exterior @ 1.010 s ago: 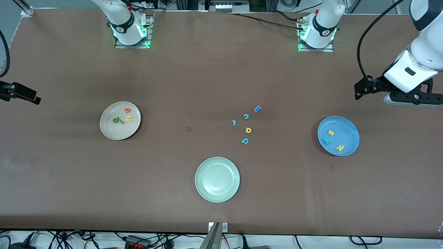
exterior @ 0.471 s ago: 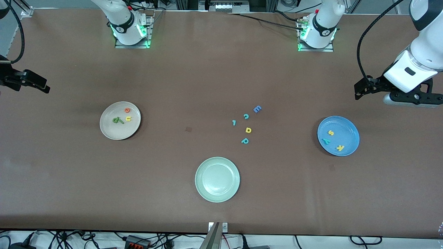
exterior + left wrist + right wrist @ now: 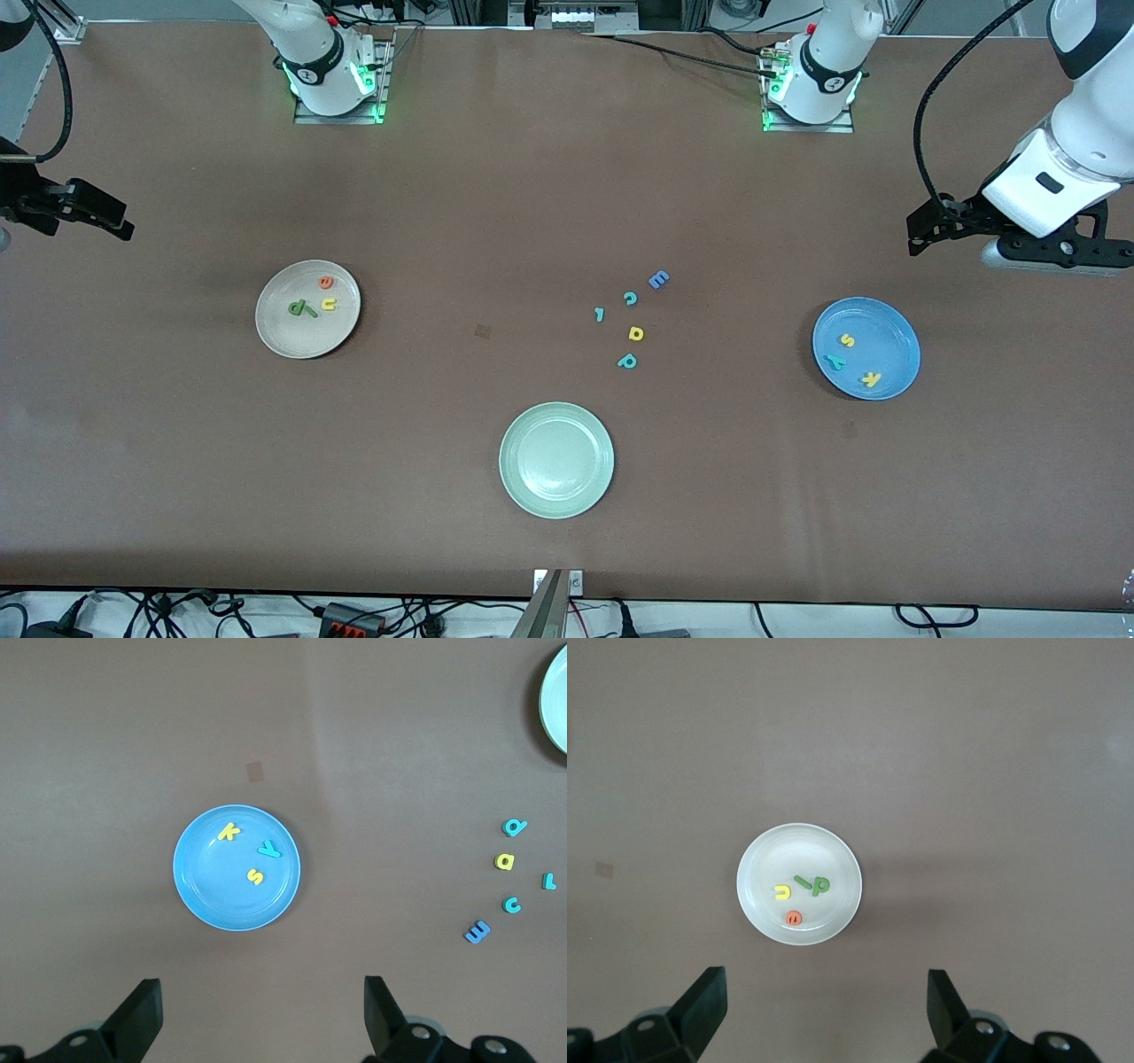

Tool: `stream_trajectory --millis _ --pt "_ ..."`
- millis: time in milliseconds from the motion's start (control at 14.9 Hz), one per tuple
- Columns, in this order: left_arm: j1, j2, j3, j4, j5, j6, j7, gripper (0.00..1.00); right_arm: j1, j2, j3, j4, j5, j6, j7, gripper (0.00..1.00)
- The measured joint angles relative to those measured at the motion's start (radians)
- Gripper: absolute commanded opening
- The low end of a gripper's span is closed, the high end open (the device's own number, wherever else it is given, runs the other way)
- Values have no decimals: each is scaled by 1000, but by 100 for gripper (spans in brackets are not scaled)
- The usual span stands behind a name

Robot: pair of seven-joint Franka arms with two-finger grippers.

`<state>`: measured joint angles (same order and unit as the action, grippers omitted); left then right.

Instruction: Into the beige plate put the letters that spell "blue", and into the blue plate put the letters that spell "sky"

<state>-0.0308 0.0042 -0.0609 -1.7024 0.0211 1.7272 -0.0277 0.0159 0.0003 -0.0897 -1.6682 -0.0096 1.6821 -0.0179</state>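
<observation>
The beige plate (image 3: 297, 337) (image 3: 788, 855) holds the green b (image 3: 299, 307) (image 3: 821, 886), the thin green l (image 3: 803, 880), the yellow u (image 3: 329, 305) (image 3: 780, 893) and the orange e (image 3: 326, 283) (image 3: 794, 918). The blue plate (image 3: 890, 341) (image 3: 213, 890) holds the yellow s (image 3: 847, 340) (image 3: 255, 876), the yellow k (image 3: 871, 379) (image 3: 229, 831) and the teal y (image 3: 834, 361) (image 3: 268, 849). High over bare table beside the blue plate, my left gripper (image 3: 921, 232) (image 3: 261, 997) is open and empty. My right gripper (image 3: 111, 221) (image 3: 824, 985), also open and empty, hangs high over bare table beside the beige plate.
Loose letters lie mid-table: a blue E (image 3: 658, 280), a teal c (image 3: 630, 299), a teal l-like piece (image 3: 600, 314), a yellow a (image 3: 635, 333) and a teal p (image 3: 627, 361). A pale green plate (image 3: 556, 460) sits nearer the front camera. Both arm bases stand along the back edge.
My right gripper has come farther into the front view. The left arm and all letters have stayed still.
</observation>
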Motion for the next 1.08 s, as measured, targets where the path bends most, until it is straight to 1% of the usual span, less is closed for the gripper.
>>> stream_trajectory --millis 1077 --pt "0 0 -15 0 0 0 0 100 -3 -1 -9 -1 -2 -14 0 100"
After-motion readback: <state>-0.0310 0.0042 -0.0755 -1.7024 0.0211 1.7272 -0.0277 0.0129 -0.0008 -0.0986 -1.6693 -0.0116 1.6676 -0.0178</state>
